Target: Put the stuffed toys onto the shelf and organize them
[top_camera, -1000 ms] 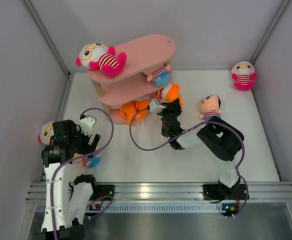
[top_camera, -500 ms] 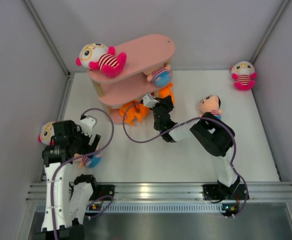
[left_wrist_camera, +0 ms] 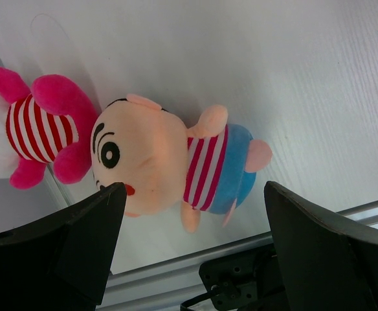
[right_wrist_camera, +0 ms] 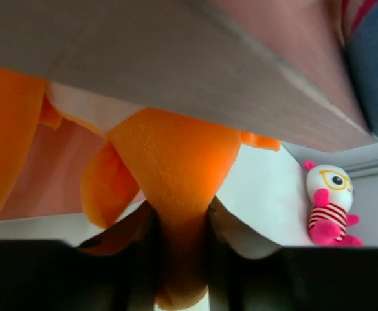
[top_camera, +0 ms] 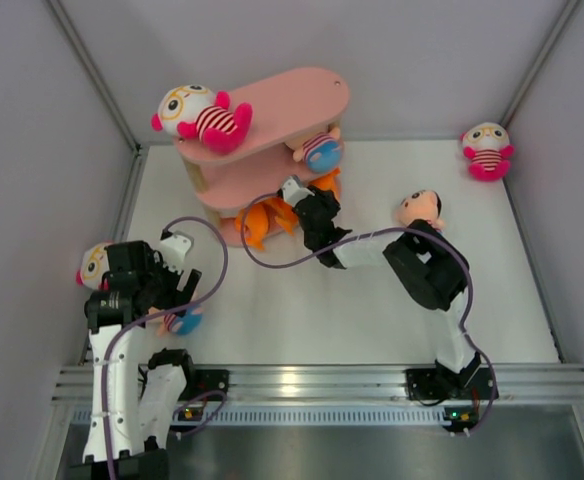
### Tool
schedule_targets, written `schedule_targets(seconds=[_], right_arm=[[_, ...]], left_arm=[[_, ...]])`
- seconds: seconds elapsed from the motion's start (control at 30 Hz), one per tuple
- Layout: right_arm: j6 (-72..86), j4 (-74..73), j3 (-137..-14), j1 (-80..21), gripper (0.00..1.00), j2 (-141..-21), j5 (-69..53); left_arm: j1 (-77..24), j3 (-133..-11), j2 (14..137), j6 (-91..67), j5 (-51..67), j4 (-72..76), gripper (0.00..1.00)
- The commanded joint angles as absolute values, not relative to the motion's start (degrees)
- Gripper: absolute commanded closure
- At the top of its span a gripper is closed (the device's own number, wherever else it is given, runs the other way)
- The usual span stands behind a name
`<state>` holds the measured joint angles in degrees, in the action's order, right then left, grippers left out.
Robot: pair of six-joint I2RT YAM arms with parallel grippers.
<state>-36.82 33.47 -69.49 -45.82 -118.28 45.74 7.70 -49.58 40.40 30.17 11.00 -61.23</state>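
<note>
Right arm: over the last second it has swung left and in toward the shelf [top_camera: 292,100]. The right end effector [right_wrist_camera: 176,259] now sits at the bottom tier, under the middle board.
Right grip: clamped on the orange shark [right_wrist_camera: 176,168], with the plush pinched between its fingers.
Orange shark: it was out in front of the shelf and is now pushed in under the middle board, next to the second shark [top_camera: 257,225].
Left end effector [left_wrist_camera: 192,191]: no change, jaws wide, hovering over the peach doll [left_wrist_camera: 176,165] that lies on the surface [top_camera: 372,300].
What it means: we judge this placement nearly done, with only the release and pull-back left.
Shelved so far: the glasses doll [top_camera: 197,115] up top and the small doll [top_camera: 319,150] on the middle tier.
Still out: the far doll [top_camera: 488,150], the near doll [top_camera: 419,210], and the corner doll [top_camera: 94,262].
</note>
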Motion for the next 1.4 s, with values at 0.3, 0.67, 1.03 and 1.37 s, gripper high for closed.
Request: schedule_targets(seconds=[0.3,0.67,1.03,1.37], right_arm=[[-26.7,21.5,-65.7,-45.0,0.33,-107.7,36.8],[-15.8,19.2,-56.7,-44.9,0.08,-92.8,32.3],[18.2,11.0,-48.6,-31.4,0.12,-79.7,10.5],[28.7,19.4,-55.8,-19.4,0.18,-98.3,-8.7]], left_arm=[[7.6,-49.7,40.2,30.8,10.8,-58.8,0.06],[7.6,-49.7,38.3,30.5,10.5,-58.9,0.06],[7.6,-50.3,37.2,30.6,11.3,-58.9,0.06],[7.6,-49.8,36.6,31.7,9.1,-58.9,0.05]])
